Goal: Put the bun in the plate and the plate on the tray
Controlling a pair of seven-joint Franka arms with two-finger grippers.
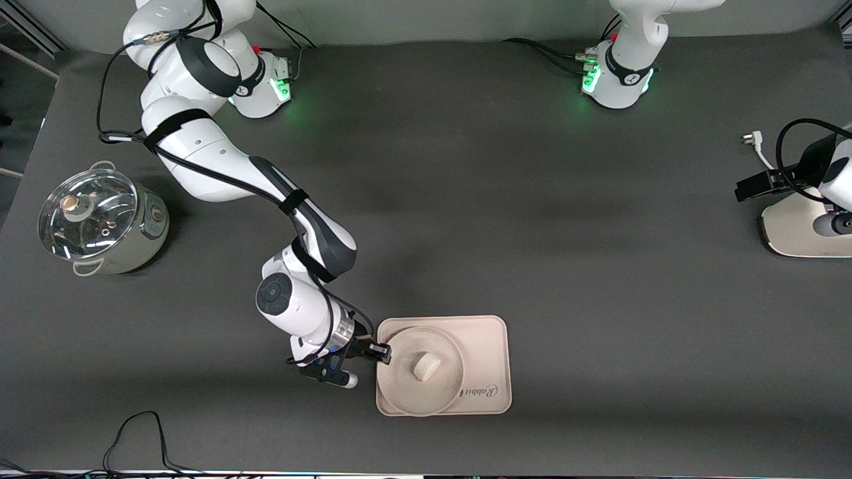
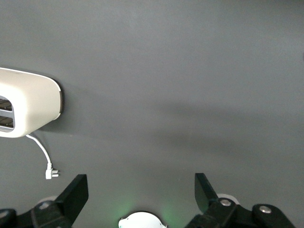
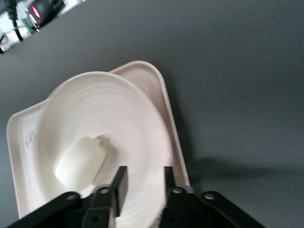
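Note:
The round cream plate [image 1: 447, 347] lies on the rectangular cream tray [image 1: 489, 339], at its end toward the right arm, with the "Rabbit" script showing beside it. The small white bun [image 1: 426, 366] rests in the plate's middle. My right gripper [image 1: 385, 354] is low at the plate's rim. In the right wrist view its fingers [image 3: 144, 178] stand a little apart astride the rim of the plate [image 3: 109, 104], with the bun [image 3: 80, 164] just past them and the tray [image 3: 142, 70] beneath. My left gripper [image 1: 742, 191] waits open and empty [image 2: 141, 183] above the table at the left arm's end.
A cream pot with a glass lid [image 1: 100, 223] stands at the right arm's end of the table. A white toaster [image 1: 799, 229] with a loose plug [image 1: 751, 138] sits at the left arm's end; it also shows in the left wrist view [image 2: 28, 102].

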